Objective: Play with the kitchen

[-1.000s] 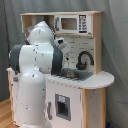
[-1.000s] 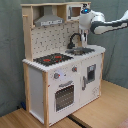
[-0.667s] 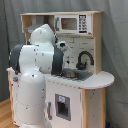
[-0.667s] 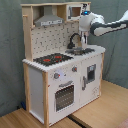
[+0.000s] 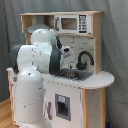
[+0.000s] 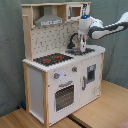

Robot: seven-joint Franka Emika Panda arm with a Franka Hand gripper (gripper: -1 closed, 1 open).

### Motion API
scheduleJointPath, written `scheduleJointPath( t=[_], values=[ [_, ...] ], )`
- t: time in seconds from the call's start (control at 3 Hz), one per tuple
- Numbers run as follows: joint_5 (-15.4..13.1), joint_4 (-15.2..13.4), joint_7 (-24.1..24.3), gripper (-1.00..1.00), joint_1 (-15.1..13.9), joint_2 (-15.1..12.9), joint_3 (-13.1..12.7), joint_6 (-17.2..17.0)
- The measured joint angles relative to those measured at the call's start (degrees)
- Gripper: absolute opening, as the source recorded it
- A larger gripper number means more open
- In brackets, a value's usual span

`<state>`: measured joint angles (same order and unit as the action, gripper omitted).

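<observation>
Soft even indoor light, faint shadows, no glare, both exterior views blurry throughout

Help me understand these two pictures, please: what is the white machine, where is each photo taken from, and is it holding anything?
The white machine is a robot arm, a chain of rounded segments with joints. Both photos come from cameras standing off the arm, on different sides of the scene. In the first exterior view the arm fills the foreground and hides part of the toy kitchen. In the second exterior view you see the kitchen's front, with the arm reaching in from the second exterior view's right. Its end, the pincer, hangs over the sink area beside the black faucet. The red-ringed stovetop lies further along the counter, with the oven door below. I cannot tell whether the pincer holds anything.
</observation>
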<state>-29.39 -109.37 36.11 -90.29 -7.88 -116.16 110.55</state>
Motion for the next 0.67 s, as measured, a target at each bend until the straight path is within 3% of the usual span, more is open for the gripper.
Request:
scheduleJointPath(
  t=[0.67],
  values=[
    [7.97,-0.03,-1.93,1.0,-0.3,6.5,2.74,4.59]
  ],
)
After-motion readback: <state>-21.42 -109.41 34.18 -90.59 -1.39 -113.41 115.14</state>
